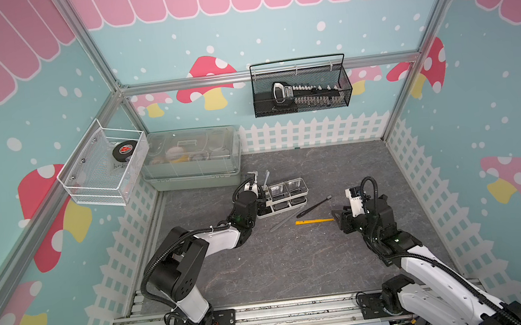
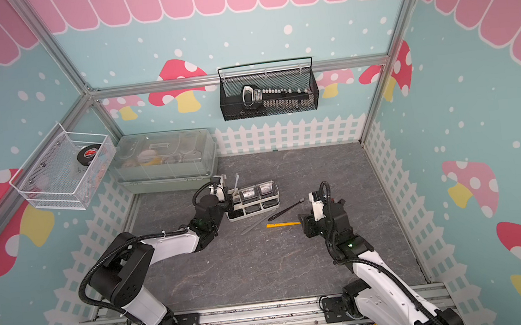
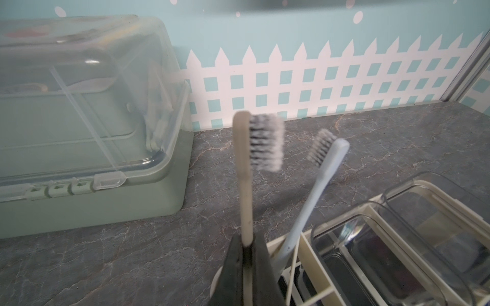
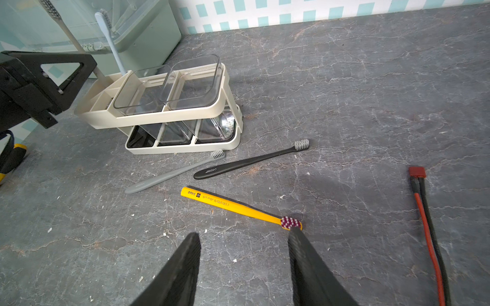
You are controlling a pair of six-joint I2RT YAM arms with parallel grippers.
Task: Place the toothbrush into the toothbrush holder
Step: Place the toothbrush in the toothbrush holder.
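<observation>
The beige toothbrush (image 3: pixel 244 172) is gripped around its middle by the left gripper (image 3: pixel 246 246), whose jaws are closed tight on it. It is held nearly upright, bristles up, at the slotted end of the holder (image 4: pixel 169 118). Whether its lower tip is inside a slot cannot be told. A blue toothbrush (image 3: pixel 315 190) is stood in that slotted end, leaning, just beside the held one. Two clear cups (image 4: pixel 195 79) are seated in the rest of the holder.

The holder is placed on the surface (image 1: pixel 296 265), left of centre and toward the back edge. It is near the box (image 1: pixel 195 181), which is set in the back left corner.

Three more brushes are laid flat in front of the holder. The grey toothbrush (image 4: pixel 175 173) is found just beside the holder's base. The black toothbrush (image 4: pixel 249 161) is found next to it, and the yellow toothbrush (image 4: pixel 230 206) is nearer the front edge, apart from both.

The right gripper (image 4: pixel 244 235) is held well above the surface, right of centre, with its jaws about half apart and nothing between them. One fingertip (image 4: pixel 297 238) is seen at the yellow toothbrush's bristle head, but they do not touch.
</observation>
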